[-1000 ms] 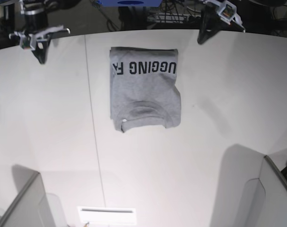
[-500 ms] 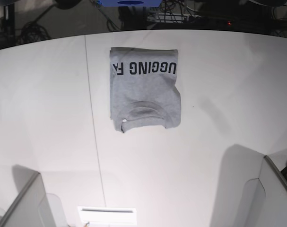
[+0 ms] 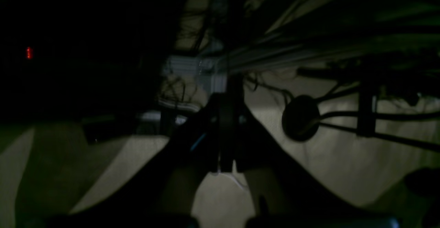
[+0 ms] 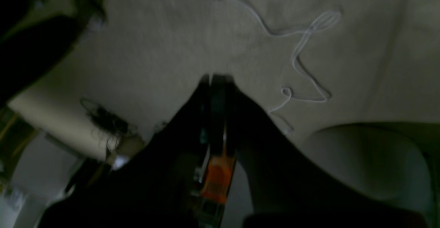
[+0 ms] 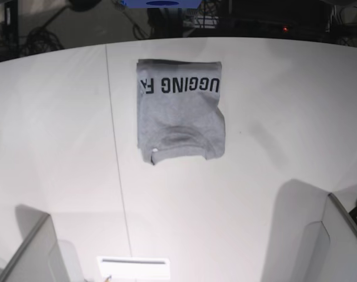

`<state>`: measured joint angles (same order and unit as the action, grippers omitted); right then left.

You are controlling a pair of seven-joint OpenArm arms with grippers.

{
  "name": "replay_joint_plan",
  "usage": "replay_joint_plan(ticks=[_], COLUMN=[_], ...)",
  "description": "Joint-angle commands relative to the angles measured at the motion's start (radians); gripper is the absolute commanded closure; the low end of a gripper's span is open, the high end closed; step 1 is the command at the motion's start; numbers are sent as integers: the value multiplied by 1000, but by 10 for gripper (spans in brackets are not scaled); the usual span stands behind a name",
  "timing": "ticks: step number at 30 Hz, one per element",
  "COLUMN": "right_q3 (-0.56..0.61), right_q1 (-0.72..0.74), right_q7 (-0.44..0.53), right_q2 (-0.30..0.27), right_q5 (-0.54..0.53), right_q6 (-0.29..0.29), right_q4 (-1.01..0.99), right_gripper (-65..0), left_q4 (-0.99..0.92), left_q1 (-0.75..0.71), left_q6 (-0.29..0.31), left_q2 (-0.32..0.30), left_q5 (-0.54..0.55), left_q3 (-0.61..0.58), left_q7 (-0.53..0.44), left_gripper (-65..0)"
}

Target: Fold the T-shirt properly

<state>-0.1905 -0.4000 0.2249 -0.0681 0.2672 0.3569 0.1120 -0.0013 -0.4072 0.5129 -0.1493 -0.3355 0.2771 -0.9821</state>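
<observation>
The T-shirt (image 5: 179, 111) lies folded into a compact grey rectangle on the white table (image 5: 272, 117), toward its far middle. Black lettering runs along its far edge and the collar shows near its front edge. Neither arm appears in the base view. In the left wrist view my left gripper (image 3: 225, 99) is shut, with nothing between its fingers, and faces a dim floor area with cables. My right gripper (image 4: 216, 78) is also shut and empty, pointing at pale carpet. The T-shirt is out of both wrist views.
A thin seam (image 5: 116, 164) runs down the table left of the shirt. Grey panels stand at the near left (image 5: 31, 252) and near right (image 5: 343, 247) corners. A white label (image 5: 133, 267) lies at the front edge. A white cable (image 4: 302, 49) lies on the carpet.
One second ago both grippers hung over the table's far corners in the base view; they have since pulled back out of that view. The T-shirt has not moved.
</observation>
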Motion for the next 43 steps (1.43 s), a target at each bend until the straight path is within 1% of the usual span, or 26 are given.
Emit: replay_joint_plan(ticks=[1, 2, 3, 4, 6, 9, 10, 11, 13, 15, 17, 19, 25, 29, 36, 39, 43], right_q3=[12, 24, 35, 47, 61, 69, 69, 69, 69, 69, 69, 69, 70, 69, 69, 69, 69], right_q1=[17, 43, 60, 75, 98, 121, 123, 125, 134, 134, 134, 137, 164, 166, 180, 181, 197], right_q7=[-5, -26, -46, -66, -83, -83, -83, -81, -63, -28, 5, 17, 17, 18, 17, 15, 14], right_q2=[-8, -6, -6, -6, -6, -16, -25, -39, -57, -71, -89, -97, -115, -111, -48, -29, -20], right_q5=[4, 4, 5, 5, 5, 7, 7, 7, 8, 8, 8, 8, 8, 8, 7, 7, 7], right_q6=[3, 3, 3, 3, 1, 1, 1, 1, 1, 1, 1, 1, 1, 8, 8, 8, 8], right_q4=[-22, -36, -41, -41, -41, -39, -39, -34, -13, -4, -4, -2, -1, -1, -1, -1, -1], right_gripper=[0, 0, 0, 0, 0, 0, 0, 0, 0, 0, 0, 0, 0, 0, 0, 0, 0], left_q4=[1, 1, 1, 1, 22, 113, 122, 120, 99, 77, 76, 76, 77, 68, 67, 67, 67], left_q1=[3, 12, 15, 20, 21, 32, 40, 50, 72, 77, 77, 78, 141, 175, 172, 167, 173], left_q6=[-27, -69, -98, -130, -170, -236, -259, -296, -380, -437, -466, -466, -466, -466, -466, -466, -468], left_q2=[-5, -3, 4, 20, 43, 69, 73, 75, 78, 87, 109, 124, 159, 161, 155, 141, 141], left_q5=[-6, -6, -6, -6, -6, -6, -6, -6, -4, 0, 2, 2, 2, 2, 2, 3, 3], left_q3=[-2, -2, -2, -2, -2, -2, -2, -2, -2, 4, 6, 7, 7, 7, 7, 7, 7], left_q7=[10, 55, 101, 165, 291, 492, 530, 559, 578, 578, 576, 576, 575, 582, 585, 585, 585], left_gripper=[0, 0, 0, 0, 0, 0, 0, 0, 0, 0, 0, 0, 0, 0, 0, 0, 0])
